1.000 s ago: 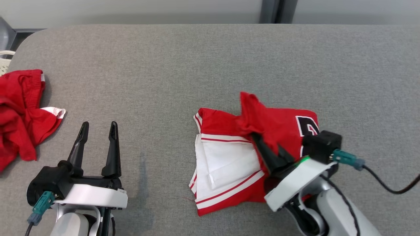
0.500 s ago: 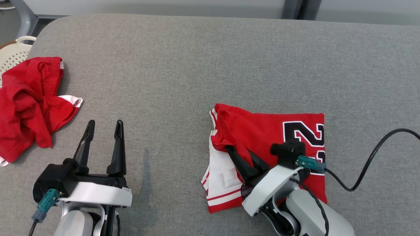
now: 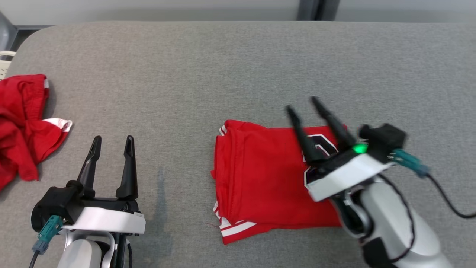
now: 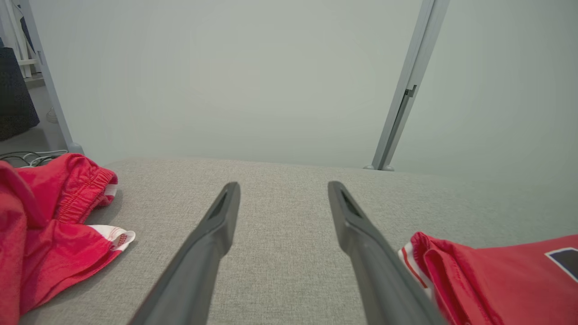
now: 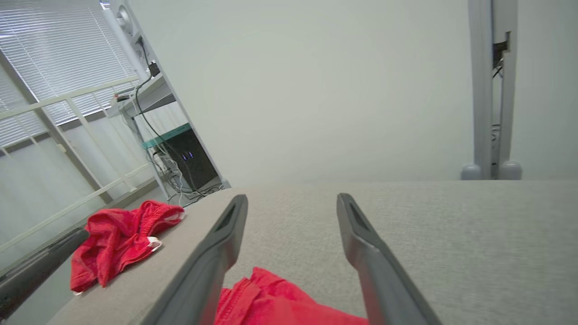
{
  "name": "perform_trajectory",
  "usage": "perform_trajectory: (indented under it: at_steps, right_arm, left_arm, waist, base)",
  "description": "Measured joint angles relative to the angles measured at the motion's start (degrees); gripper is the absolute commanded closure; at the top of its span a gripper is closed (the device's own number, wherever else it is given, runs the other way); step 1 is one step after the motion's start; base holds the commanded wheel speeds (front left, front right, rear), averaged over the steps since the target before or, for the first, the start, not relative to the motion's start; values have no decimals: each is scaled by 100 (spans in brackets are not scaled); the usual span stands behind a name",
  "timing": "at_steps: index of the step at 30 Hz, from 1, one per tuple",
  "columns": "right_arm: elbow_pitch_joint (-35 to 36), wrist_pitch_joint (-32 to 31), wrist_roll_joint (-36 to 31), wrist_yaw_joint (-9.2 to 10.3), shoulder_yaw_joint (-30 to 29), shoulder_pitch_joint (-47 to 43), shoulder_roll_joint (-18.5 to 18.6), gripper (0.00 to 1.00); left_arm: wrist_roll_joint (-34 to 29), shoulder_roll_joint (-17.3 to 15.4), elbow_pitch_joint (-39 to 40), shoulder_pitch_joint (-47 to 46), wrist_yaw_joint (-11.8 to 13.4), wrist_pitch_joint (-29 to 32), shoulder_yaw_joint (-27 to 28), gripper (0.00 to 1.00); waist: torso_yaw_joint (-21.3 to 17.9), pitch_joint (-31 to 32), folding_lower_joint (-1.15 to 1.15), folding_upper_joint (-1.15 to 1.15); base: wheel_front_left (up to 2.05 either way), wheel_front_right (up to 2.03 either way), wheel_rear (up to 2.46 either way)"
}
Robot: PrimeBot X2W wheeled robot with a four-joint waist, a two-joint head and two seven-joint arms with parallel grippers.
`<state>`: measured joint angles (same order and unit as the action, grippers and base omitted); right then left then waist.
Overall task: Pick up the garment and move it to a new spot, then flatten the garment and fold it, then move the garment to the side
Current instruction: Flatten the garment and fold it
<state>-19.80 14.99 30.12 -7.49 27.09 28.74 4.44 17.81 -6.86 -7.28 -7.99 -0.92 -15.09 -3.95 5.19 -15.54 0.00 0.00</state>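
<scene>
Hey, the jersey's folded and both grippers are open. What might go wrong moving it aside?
1. The folded jersey lies in loose layers, white-striped hem peeking out at its near left corner; pinching only the top layer would likely undo the fold.
2. The open right gripper hovers over its right half; lifting one side may let the rest sag open.
3. Crumpled red shorts sit at the table's left edge; moving it there could tangle them.
</scene>
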Motion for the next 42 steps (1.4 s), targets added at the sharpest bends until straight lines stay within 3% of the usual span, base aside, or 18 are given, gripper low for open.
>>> perform_trajectory:
  at_steps: [7, 13, 42]
  right_arm:
    - [456, 0, -745, 0, -1316, -753, 465, 0]
    - [787, -93, -1091, 0, -2040, -1423, 646, 0]
    - [2372, -1288, -1594, 0, -2862, -3465, 361, 0]
  left_arm:
    - [-37, -37, 11, 64, 16, 1, 78, 0]
    - [-58, -102, 38, 220, 40, 0, 145, 0]
    - [-208, -467, 654, 1529, 235, 485, 2, 0]
  waist:
    - [-204, 108, 0, 0]
    - [-318, 302, 0, 0]
    - [-331, 1617, 0, 0]
  base:
    - [0, 0, 0]
    - [0, 0, 0]
    - [0, 0, 0]
